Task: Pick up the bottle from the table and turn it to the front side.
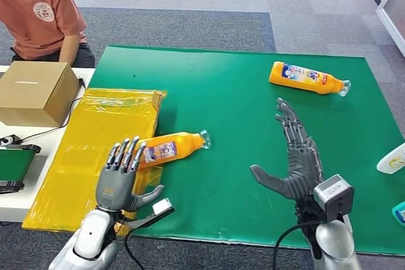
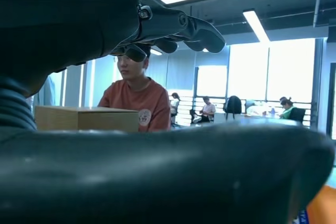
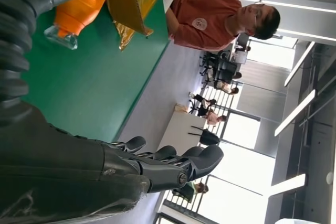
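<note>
Fingers [image 1: 125, 154] of the left hand [image 1: 118, 178] are spreading open and gripping nothing, their tips hovering just beside the base end of the near bottle [image 1: 172, 148], which is lying on its side on the green mat [image 1: 229, 175], cap pointing toward the right hand [image 1: 297, 159]. That hand is also hanging open and empty, fingers apart, well apart from the far bottle [image 1: 308, 78] lying beyond it.

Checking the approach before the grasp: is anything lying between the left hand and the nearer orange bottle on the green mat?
Nothing visible blocks it. The left hand hovers open right at the base end of the nearer orange bottle, which lies on its side with its base over the yellow plastic bag. The green mat around its cap end is bare.
</note>
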You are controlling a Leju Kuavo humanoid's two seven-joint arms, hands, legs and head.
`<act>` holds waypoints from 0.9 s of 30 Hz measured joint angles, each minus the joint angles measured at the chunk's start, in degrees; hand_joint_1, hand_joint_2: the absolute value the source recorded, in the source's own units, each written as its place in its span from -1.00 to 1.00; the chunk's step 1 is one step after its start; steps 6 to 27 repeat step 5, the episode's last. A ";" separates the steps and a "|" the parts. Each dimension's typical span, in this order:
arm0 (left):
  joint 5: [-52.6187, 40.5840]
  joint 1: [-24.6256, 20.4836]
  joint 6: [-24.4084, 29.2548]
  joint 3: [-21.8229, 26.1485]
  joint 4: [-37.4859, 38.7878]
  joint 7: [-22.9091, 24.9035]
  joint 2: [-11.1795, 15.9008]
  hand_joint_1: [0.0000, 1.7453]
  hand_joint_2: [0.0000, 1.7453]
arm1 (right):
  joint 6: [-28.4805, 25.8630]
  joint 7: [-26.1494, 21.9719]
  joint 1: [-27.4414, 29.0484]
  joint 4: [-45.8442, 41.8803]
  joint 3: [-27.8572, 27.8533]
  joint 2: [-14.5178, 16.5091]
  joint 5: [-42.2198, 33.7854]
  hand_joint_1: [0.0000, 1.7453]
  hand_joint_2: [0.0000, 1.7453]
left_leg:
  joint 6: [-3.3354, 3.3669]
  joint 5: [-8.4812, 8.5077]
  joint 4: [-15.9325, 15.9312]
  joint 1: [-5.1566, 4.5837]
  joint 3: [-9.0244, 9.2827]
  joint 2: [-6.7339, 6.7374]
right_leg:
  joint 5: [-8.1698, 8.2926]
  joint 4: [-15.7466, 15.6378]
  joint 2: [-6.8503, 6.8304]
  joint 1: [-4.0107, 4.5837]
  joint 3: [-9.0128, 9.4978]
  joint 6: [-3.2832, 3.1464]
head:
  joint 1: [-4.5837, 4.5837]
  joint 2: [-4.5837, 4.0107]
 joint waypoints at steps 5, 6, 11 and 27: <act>10.78 1.46 -0.02 0.44 -3.34 -4.62 -0.55 -1.00 -1.00 | -0.30 0.01 1.05 -0.56 -0.09 0.00 0.44 -1.00 1.00 | 0.01 -0.01 0.00 0.00 0.00 0.00 | 0.00 0.00 0.00 0.00 0.00 0.00 | 0.01 0.00; 10.78 1.46 -0.02 0.44 -3.34 -4.62 -0.55 -1.00 -1.00 | -0.30 0.01 1.05 -0.56 -0.09 0.00 0.44 -1.00 1.00 | 0.01 -0.01 0.00 0.00 0.00 0.00 | 0.00 0.00 0.00 0.00 0.00 0.00 | 0.01 0.00; 10.78 1.46 -0.02 0.44 -3.34 -4.62 -0.55 -1.00 -1.00 | -0.30 0.01 1.05 -0.56 -0.09 0.00 0.44 -1.00 1.00 | 0.01 -0.01 0.00 0.00 0.00 0.00 | 0.00 0.00 0.00 0.00 0.00 0.00 | 0.01 0.00; 10.78 1.46 -0.02 0.44 -3.34 -4.62 -0.55 -1.00 -1.00 | -0.30 0.01 1.05 -0.56 -0.09 0.00 0.44 -1.00 1.00 | 0.01 -0.01 0.00 0.00 0.00 0.00 | 0.00 0.00 0.00 0.00 0.00 0.00 | 0.01 0.00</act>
